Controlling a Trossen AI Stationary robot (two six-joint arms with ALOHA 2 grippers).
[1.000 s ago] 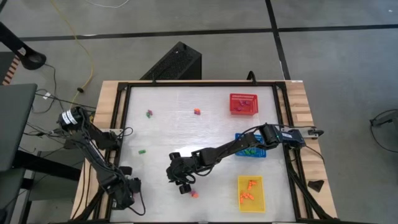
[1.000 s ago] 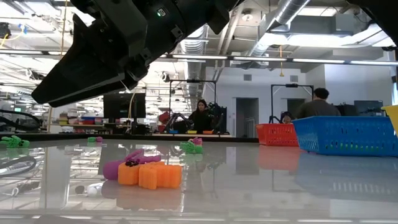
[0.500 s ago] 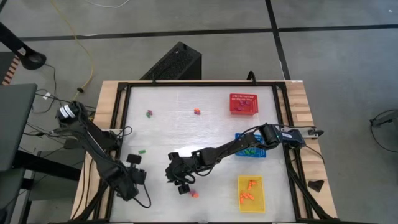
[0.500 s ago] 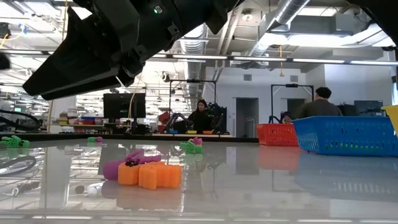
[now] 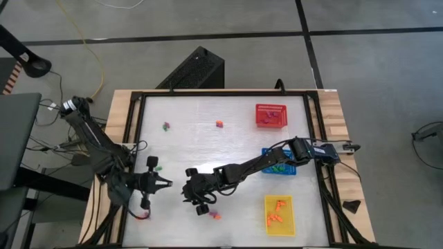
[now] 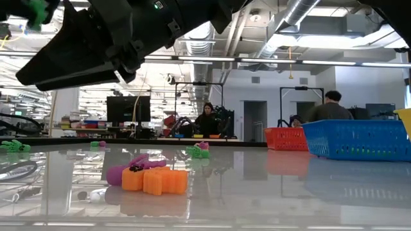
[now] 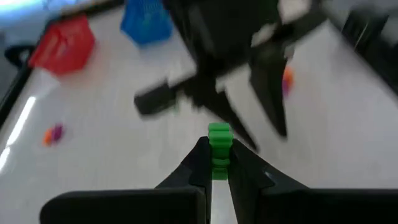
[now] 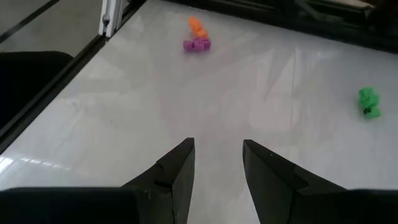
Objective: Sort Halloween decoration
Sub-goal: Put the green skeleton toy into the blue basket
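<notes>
The left gripper (image 7: 217, 163) pinches a small green trinket (image 7: 218, 148) by its lower end only, lifted near the table's (image 5: 208, 131) left edge, so a quick swing toward the blue basket (image 5: 280, 166) could shake it loose or knock it on the right arm stretched between. The right gripper (image 8: 216, 163) hangs spread and empty over mid-table. The trinket looks hard and knobbly; others lie scattered, including an orange and purple one (image 6: 154, 179) at the front.
</notes>
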